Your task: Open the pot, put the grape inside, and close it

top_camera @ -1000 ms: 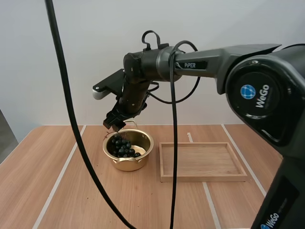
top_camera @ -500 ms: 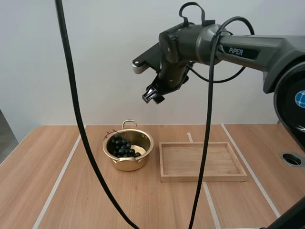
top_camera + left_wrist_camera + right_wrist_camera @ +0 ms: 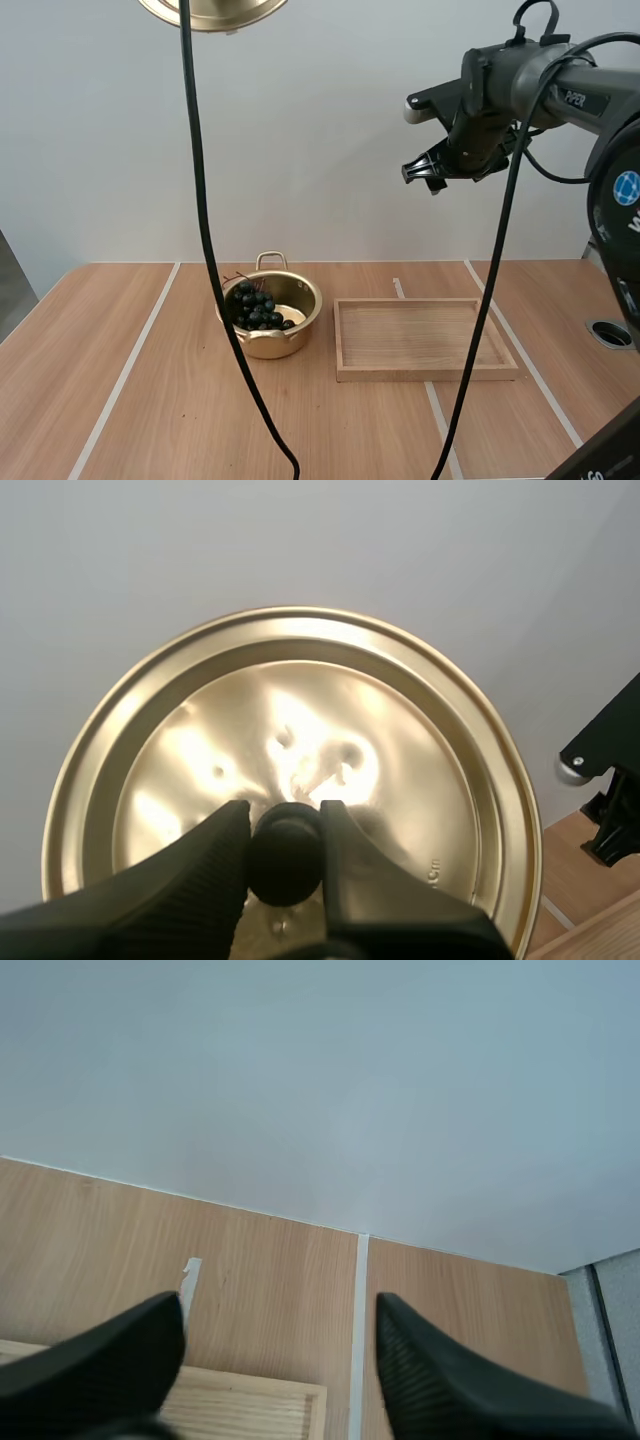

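Pale wood counter (image 3: 100,400) runs beneath a plain wall, and on it the gold pot (image 3: 268,346) stands open with the bunch of dark grapes (image 3: 257,308) lying inside. Just right of the pot, not touching it, sits the wooden tray (image 3: 425,372). The lid (image 3: 400,710) hangs high above the pot and slightly to its left, well clear of the rim. Its black knob (image 3: 286,858) is pinched between the tips of the left end effector (image 3: 285,818), which is clamped on it. The right end effector (image 3: 425,172) is raised high and well to the right of the pot, on the tray's side, its fingers (image 3: 440,1380) standing apart with nothing between them. The grapes lie far below both end effectors, well apart from each.
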Motion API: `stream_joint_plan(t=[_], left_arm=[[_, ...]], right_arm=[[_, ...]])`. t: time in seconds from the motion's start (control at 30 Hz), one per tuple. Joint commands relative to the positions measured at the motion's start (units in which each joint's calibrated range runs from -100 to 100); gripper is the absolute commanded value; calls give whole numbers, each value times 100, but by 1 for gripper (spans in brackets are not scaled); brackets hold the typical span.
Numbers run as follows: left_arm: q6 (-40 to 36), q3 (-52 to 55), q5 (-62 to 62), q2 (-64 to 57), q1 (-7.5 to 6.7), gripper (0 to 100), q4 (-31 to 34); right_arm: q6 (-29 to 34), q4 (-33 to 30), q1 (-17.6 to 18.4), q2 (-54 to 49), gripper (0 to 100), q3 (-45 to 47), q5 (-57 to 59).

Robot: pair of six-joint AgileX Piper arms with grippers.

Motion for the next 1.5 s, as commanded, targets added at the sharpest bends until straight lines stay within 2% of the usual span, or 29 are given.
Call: stream_joint_plan(t=[0.0,0.23,0.43,0.87,1.1,1.3,1.47], left_arm=[[-70,6,0,144,-14,0,38],[-70,741,0,416,-14,0,38],[-70,2001,0,456,-14,0,38],[-94,3978,-1545,497,-14,0,26],[-112,4634,-2216,522,-14,0,17],[-197,4947,-2195,916,-14,0,17],[-205,5145,-2312,1245,-14,0,17]], right_arm=[[43,173,-60,-106,0,-34,-78],[47,746,-60,-258,0,-34,-117],[47,781,-60,-599,0,-34,-277],[-29,1039,-60,-1010,0,-34,-146],[-64,1253,-60,-1051,0,-34,109],[-209,1683,-60,-1051,0,-34,243],[-218,1683,-60,-1051,0,-34,243]])
